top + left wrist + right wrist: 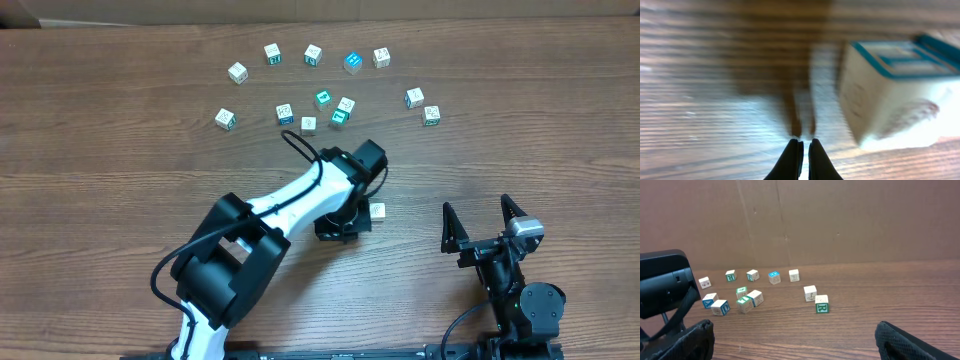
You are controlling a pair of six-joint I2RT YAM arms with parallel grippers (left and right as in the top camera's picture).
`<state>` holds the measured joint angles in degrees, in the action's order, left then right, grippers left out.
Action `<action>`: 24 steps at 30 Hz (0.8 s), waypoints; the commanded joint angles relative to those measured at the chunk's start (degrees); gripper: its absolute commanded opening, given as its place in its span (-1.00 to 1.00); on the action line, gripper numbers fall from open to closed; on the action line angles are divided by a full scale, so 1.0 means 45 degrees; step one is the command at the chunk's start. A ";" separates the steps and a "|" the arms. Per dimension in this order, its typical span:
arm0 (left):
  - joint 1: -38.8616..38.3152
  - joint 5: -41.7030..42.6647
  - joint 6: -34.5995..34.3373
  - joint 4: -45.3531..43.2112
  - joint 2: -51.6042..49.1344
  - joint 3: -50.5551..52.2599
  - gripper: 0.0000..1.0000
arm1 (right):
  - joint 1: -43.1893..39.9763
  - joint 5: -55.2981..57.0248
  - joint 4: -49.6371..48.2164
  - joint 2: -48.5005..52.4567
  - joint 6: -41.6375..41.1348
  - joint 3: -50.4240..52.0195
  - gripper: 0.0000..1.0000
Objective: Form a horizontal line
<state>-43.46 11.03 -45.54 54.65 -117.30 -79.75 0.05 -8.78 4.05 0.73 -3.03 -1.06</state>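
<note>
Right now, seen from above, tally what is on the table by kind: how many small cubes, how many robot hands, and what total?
Cubes: 14
Robot hands: 2 (left hand, right hand)
Total: 16

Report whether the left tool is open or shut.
Shut: the left tool has its fingertips together, gripping nothing; a cube sits beside it.

Scattered cubes (313,55) crowd the upper centre of the frame, with narrow gaps between them. The left arm (290,205) lies diagonally across the centre, a lone cube (377,211) just beside its tip. Open table (100,150) at left and far right permits passage.
</note>
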 commanded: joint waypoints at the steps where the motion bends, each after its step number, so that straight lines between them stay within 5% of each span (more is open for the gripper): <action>1: -0.0568 0.0121 -0.0170 -0.0117 0.0092 0.0141 -0.92 | 0.0068 -0.0073 -0.0063 -0.0121 -0.0073 0.0136 1.00; 24: -0.1180 -0.2220 -0.0160 -0.1545 0.0092 0.0136 -0.91 | 0.0068 -0.0073 -0.0063 -0.0121 -0.0073 0.0136 1.00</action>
<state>-48.77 2.74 -45.54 48.10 -117.30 -79.75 0.05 -8.80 4.05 0.73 -3.03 -1.06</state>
